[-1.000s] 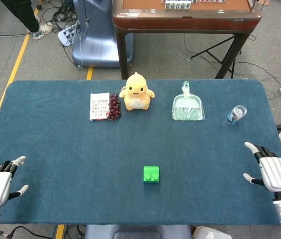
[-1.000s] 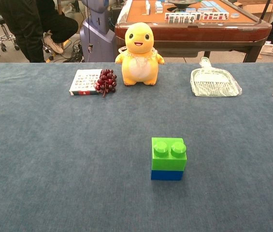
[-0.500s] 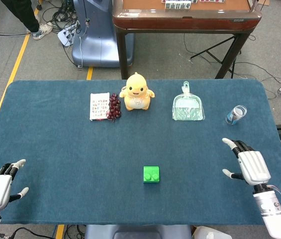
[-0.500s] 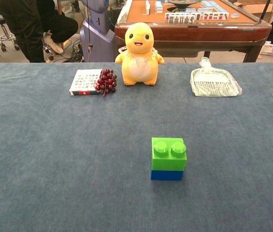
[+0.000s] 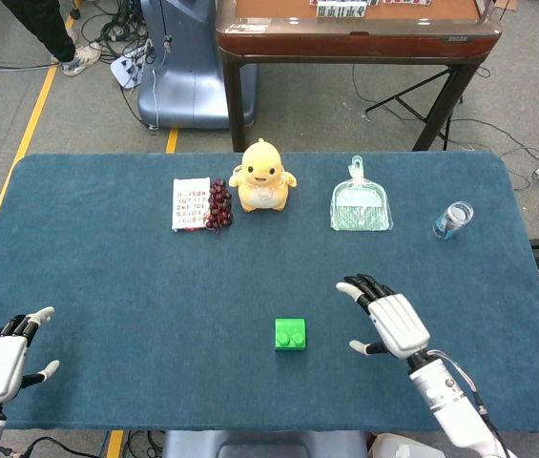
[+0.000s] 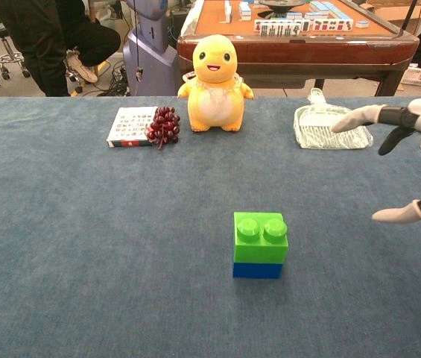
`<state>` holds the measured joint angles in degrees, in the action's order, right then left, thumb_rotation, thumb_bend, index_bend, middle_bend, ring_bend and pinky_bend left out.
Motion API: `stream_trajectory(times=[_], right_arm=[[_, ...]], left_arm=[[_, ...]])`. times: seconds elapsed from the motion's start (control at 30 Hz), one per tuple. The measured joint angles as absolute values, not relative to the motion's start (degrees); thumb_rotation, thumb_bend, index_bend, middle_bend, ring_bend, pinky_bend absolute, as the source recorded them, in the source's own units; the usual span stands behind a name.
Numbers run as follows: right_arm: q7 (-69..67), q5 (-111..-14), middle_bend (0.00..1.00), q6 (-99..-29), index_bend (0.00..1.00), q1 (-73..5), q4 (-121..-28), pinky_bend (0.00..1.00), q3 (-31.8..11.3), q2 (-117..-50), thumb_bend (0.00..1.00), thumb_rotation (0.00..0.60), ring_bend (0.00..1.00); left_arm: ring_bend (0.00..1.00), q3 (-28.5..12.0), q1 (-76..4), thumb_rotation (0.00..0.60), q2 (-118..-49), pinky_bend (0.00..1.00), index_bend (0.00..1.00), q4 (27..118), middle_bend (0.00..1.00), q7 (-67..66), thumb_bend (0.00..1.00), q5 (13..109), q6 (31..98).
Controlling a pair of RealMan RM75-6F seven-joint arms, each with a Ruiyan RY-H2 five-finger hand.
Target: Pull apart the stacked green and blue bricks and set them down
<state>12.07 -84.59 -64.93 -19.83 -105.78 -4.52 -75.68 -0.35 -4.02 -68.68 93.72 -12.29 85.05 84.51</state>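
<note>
The stacked bricks (image 5: 290, 334), green on blue, stand left of the empty, spread right hand (image 5: 390, 319); left hand (image 5: 0, 355) spread, far off.

A robot lab or test room, not a home. The robot's white right hand (image 5: 390, 319) hovers over a long table covered in dark blue felt (image 5: 107, 267). Well beyond the hand, past the table's far edge, stand a brown mahjong table with tiles (image 5: 355, 24), a blue-grey machine base (image 5: 178, 67), loose cables on grey floor (image 5: 116, 38) and a yellow floor line (image 5: 31, 124).
</note>
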Motion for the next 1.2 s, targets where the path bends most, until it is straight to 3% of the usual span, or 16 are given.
stream_trajectory(times=[0.73, 1.2], right_arm=[[18.29, -79.7, 0.1, -57.83, 0.15, -28.07, -97.59, 0.22, -5.4, -90.96, 0.0, 0.6, 0.03], [20.89, -73.19, 0.1, -55.75, 0.16, -31.88, -92.57, 0.22, -8.73, -93.76, 0.0, 0.6, 0.03]], left_arm=[[0.25, -0.45, -3.77, 0.6, -68.99, 0.41, 0.25, 92.79, 0.29, -10.89, 0.0, 84.19, 83.99], [0.25, -0.32, -4.08, 0.6, -69.6, 0.43, 0.26, 92.31, 0.29, -11.13, 0.0, 84.18, 83.14]])
